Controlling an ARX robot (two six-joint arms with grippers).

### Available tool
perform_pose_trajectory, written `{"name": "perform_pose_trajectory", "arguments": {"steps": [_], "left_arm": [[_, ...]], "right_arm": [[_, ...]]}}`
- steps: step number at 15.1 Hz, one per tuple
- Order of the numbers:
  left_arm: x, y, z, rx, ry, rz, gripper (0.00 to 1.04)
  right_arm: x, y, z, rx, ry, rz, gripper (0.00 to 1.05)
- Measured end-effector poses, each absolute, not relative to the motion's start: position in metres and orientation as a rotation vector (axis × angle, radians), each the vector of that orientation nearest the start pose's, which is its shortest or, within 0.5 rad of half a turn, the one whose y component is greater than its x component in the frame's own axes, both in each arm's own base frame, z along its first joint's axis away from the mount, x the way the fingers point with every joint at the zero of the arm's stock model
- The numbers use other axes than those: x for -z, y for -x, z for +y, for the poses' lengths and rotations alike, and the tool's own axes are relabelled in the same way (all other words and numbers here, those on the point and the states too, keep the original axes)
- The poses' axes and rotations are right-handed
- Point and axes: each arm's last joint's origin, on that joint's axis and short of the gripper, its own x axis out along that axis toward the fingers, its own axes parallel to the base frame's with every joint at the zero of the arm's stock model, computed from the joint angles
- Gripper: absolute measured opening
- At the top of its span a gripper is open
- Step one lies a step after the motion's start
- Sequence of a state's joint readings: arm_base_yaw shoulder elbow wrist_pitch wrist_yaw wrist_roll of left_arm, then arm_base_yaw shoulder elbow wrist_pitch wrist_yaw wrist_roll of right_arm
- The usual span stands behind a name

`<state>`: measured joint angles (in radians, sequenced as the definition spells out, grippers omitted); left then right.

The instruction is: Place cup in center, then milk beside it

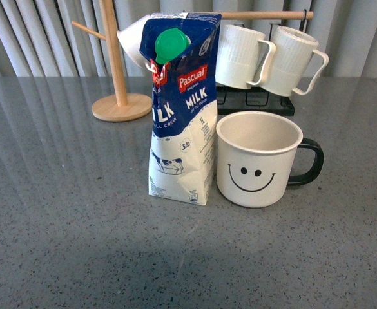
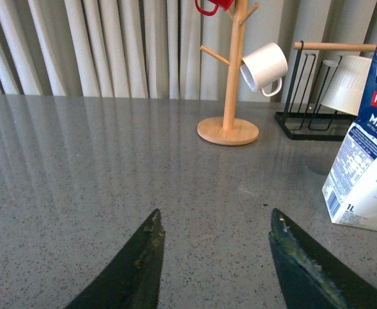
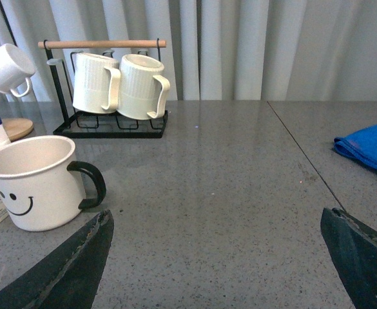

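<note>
From the front, the milk [image 1: 182, 109] hides most of a white mug [image 1: 131, 37] on the wooden stand [image 1: 116, 71], whose top runs out of frame. Both wrist views crop the milk at the edge. A blue cloth [image 3: 368, 147] and a red mug [image 2: 209, 6] are cut off too.

The left gripper [image 2: 215, 252] hangs over bare grey tabletop [image 2: 98, 167], fingers spread with nothing between them. The milk carton [image 2: 367, 154] stands upright at the edge. Behind, a wooden mug tree [image 2: 230, 84] carries a small white mug [image 2: 264, 67].
</note>
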<state>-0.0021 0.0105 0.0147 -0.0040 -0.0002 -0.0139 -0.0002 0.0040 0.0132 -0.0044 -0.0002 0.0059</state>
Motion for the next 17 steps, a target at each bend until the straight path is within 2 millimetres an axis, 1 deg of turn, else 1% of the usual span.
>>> {"name": "perform_pose_trajectory", "arguments": {"steps": [2, 3, 4, 6, 17], "left_arm": [[-0.1673, -0.0974, -0.0002, 0.002, 0.014, 0.000, 0.76], [-0.1673, -0.0974, -0.0002, 0.002, 0.014, -0.001, 0.90], [-0.1673, -0.0974, -0.0002, 0.002, 0.013, -0.001, 1.00], [-0.1673, -0.0974, -0.0002, 0.002, 0.013, -0.001, 0.98], [-0.1673, -0.0974, -0.0002, 0.002, 0.013, -0.001, 0.98]], "right_arm": [[-0.1673, -0.0971, 0.0000, 0.000, -0.006, -0.005, 0.98], [-0.1673, -0.0971, 0.0000, 0.000, -0.006, -0.005, 0.98], [-0.1673, -0.0971, 0.0000, 0.000, -0.006, -0.005, 0.98], [-0.1673, -0.0971, 0.0000, 0.000, -0.006, -0.005, 0.98], [-0.1673, -0.0971, 0.0000, 0.000, -0.006, -0.005, 0.98]]}}
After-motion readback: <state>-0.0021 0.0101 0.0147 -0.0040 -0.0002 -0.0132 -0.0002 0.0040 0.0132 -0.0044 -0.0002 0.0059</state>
